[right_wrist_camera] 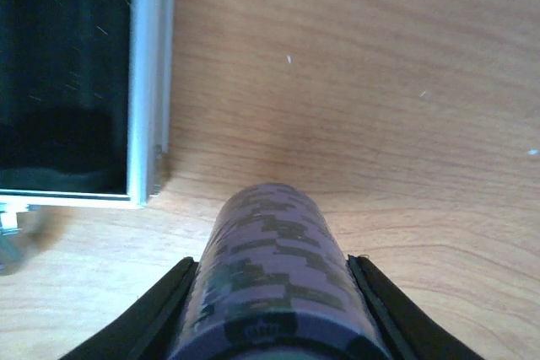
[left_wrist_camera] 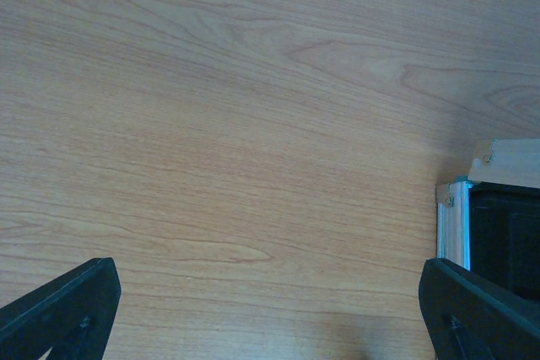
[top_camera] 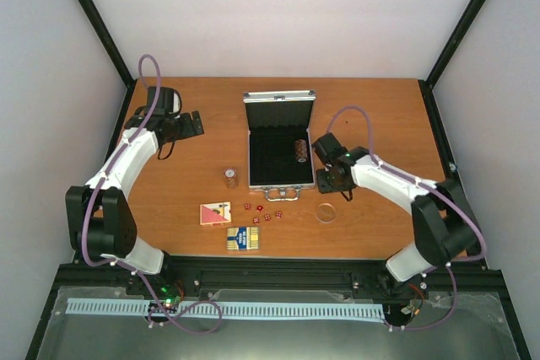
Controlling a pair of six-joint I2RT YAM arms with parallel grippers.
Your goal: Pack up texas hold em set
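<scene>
Wooden table [top_camera: 380,107], open silver case [top_camera: 279,99] dead centre, lid up at 12 o'clock. Off its 4 o'clock corner, right gripper [top_camera: 337,179] pinching a purple chip stack [right_wrist_camera: 270,267] flush between both fingers. Over at 10 o'clock, left gripper [top_camera: 192,125] spread wide above bare wood. Card decks [top_camera: 214,213], red dice [top_camera: 261,211], clear disc [top_camera: 326,212] strewn at 6 o'clock.

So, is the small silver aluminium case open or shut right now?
Open: the silver aluminium case has its lid raised at the far edge, black lining exposed, one chip stack lying inside.
</scene>
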